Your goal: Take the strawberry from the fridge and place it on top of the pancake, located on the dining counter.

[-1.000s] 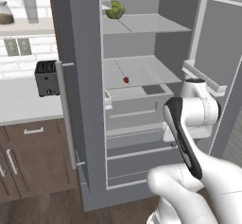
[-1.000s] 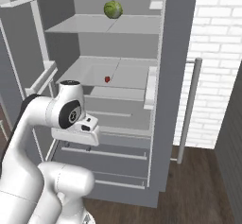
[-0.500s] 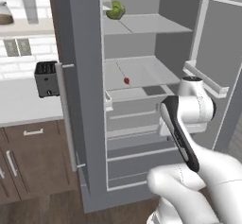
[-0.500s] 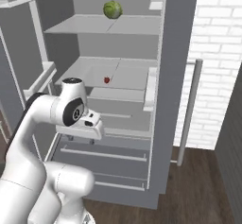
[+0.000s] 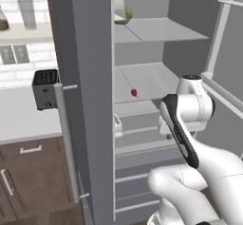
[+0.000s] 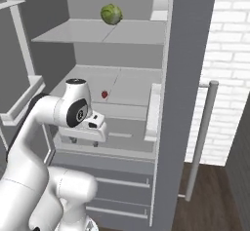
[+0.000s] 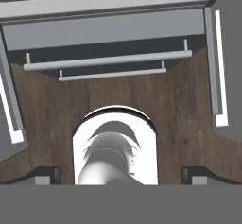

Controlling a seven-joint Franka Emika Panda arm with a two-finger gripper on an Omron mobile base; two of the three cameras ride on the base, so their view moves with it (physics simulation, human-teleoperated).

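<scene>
No readable text, label, brand or number anywhere.

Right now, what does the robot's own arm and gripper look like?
The arm is made of glossy white, rounded shells with dark grey-black bands at the joints and a round dark cap on one joint. The gripper carries two small dark, blocky finger tips. No cables are visible.

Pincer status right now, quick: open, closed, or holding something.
Pincer: open, jaws spread wide, holding nothing. It points down at the floor in front of the fridge; the strawberry sits untouched on its shelf.
</scene>
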